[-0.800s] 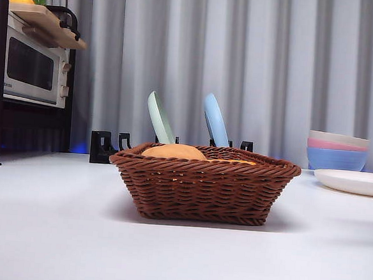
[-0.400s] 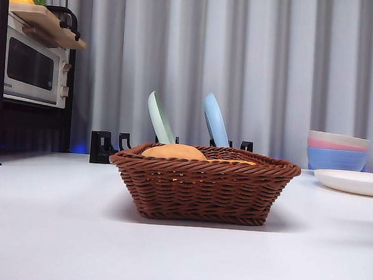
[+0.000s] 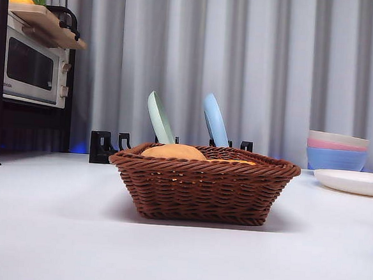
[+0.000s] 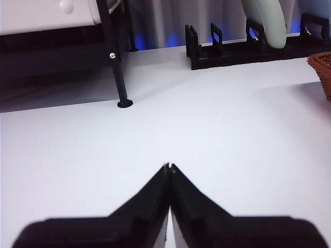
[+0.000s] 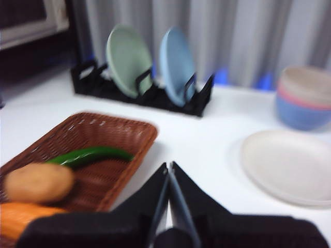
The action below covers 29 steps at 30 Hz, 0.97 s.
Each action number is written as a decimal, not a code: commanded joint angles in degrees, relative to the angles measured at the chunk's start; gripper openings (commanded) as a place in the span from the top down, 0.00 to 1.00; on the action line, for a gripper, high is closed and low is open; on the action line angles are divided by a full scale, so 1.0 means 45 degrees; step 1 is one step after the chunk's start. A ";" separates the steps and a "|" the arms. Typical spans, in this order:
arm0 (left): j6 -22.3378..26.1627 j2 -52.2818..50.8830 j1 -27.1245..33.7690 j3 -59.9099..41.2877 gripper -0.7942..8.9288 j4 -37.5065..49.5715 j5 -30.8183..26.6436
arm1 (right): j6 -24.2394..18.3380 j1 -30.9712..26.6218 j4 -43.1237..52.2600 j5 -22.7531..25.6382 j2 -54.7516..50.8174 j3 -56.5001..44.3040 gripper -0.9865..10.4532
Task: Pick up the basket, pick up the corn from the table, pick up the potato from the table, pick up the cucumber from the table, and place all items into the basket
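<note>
Since all three vegetables lie inside the dark brown woven wicker basket (image 3: 203, 183), the loading work is judged complete. The basket sits flat on the plain white worktop (image 3: 52, 233), near its middle. The right wrist view, though blurred, shows the contents: the smooth tan egg-shaped potato (image 5: 39, 182) resting against the ribbed orange-yellow corn (image 5: 26, 217), and the glossy dark green cucumber (image 5: 88, 155) lying lengthwise beyond them. From the front, only the potato's crown and a bit of the corn rise above the braided rim.

The right claw (image 5: 169, 170) hangs above the worktop beside the basket's near corner, jaws together and holding nothing. The left claw (image 4: 168, 168) is likewise closed and empty, over bare worktop well apart from the basket. Neither touches any item, though the right arm is still moving.
</note>
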 commanded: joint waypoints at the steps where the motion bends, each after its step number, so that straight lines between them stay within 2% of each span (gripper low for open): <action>1: -0.0073 -0.0034 0.0053 -0.0189 0.92 0.0034 0.0019 | -0.0112 -0.0622 0.1141 -0.0005 -0.1360 -0.1758 0.91; 5: -0.0073 -0.0034 0.0053 -0.0189 0.92 0.0034 0.0019 | 0.0461 -0.1200 0.1588 0.0005 -0.3002 -0.3560 0.91; 11: -0.0073 -0.0034 0.0053 -0.0189 0.92 0.0034 0.0019 | 0.0753 -0.1268 0.1545 0.0005 -0.4182 -0.5124 0.91; 17: -0.0073 -0.0034 0.0053 -0.0189 0.92 0.0058 0.0019 | 0.1103 -0.1268 0.0583 0.0010 -0.4182 -0.5377 0.91; 20: -0.0073 -0.0034 0.0053 -0.0189 0.92 0.0058 0.0015 | 0.1671 -0.1258 0.0529 0.0024 -0.4031 -0.5362 0.91; 29: -0.0073 -0.0034 0.0053 -0.0185 0.92 0.0063 0.0019 | 0.1661 -0.1258 0.0529 0.0102 -0.3920 -0.5362 0.91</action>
